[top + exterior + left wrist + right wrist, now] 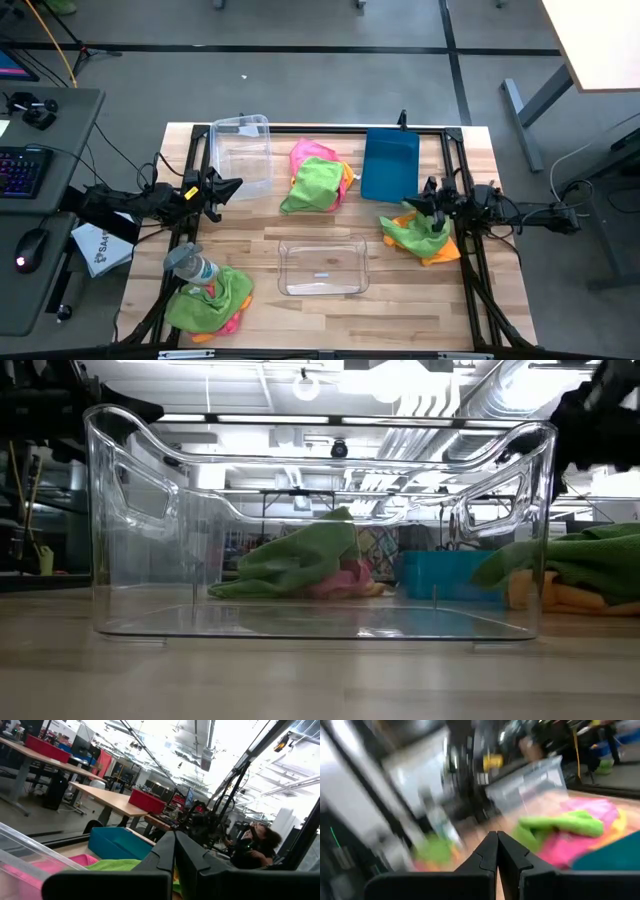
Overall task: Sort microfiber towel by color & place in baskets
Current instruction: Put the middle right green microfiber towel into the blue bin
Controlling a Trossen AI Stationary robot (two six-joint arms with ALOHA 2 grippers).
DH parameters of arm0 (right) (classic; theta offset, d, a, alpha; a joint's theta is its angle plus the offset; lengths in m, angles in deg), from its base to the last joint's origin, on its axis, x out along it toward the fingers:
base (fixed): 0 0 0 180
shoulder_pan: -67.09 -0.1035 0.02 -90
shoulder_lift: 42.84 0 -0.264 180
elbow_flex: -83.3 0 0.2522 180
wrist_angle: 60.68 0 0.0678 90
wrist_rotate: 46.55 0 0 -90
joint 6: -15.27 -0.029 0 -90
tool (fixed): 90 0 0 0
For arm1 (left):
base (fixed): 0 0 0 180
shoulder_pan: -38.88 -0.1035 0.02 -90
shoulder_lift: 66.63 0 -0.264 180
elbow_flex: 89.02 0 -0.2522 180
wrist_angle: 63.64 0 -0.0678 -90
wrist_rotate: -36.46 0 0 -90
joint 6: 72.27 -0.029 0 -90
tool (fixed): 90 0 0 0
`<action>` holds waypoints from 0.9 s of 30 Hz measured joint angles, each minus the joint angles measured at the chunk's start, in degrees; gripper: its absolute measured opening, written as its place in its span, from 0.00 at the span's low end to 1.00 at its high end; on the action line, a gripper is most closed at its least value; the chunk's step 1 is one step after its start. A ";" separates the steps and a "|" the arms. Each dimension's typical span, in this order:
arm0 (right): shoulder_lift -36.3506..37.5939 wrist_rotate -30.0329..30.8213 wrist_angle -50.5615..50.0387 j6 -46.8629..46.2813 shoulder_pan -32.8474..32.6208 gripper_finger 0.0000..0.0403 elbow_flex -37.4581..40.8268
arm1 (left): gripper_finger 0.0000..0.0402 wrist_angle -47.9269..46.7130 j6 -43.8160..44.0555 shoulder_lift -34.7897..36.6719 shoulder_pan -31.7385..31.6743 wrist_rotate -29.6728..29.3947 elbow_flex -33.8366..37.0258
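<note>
Three heaps of pink, lime green and orange microfiber towels lie on the table: one in the middle (pixel 320 180), one at the right (pixel 420 238), one at the near left (pixel 210 298). A clear basket (pixel 242 152) stands far left, the blue basket (pixel 390 165) far right, and a second clear basket (pixel 322 268) near the middle. My left gripper (pixel 232 187) hangs shut and empty beside the far-left clear basket. My right gripper (pixel 418 203) is shut and empty at the far edge of the right heap. Both pairs of fingertips meet in the wrist views (pixel 175 845) (pixel 496 840).
A grey-capped clear bottle (pixel 190 265) lies against the near-left towel heap. A black frame (pixel 470 250) runs around the table's edges. Bare wood shows between the near clear basket and the right heap. A person (pixel 257 840) sits beyond the table.
</note>
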 joint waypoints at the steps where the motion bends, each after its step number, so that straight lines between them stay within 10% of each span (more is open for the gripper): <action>1: 0.06 2.46 3.07 -6.57 0.00 0.00 -0.02 | 0.00 0.02 0.00 -0.01 0.01 0.02 0.00; 4: -0.41 11.39 14.18 -19.63 0.43 0.00 -0.03 | 0.00 0.02 0.00 0.00 0.02 0.00 0.00; 9: -5.89 -2.58 28.59 -15.45 1.51 0.01 -6.52 | 0.00 -0.01 0.00 0.00 0.02 -0.01 0.00; 20: -36.52 -21.85 -58.37 5.29 -1.98 0.41 -46.37 | 0.00 -0.01 0.00 0.00 0.00 0.01 -0.01; 27: -54.43 -23.36 -73.00 3.96 -9.71 0.62 -48.19 | 0.00 -0.01 0.00 0.00 0.02 0.02 -0.01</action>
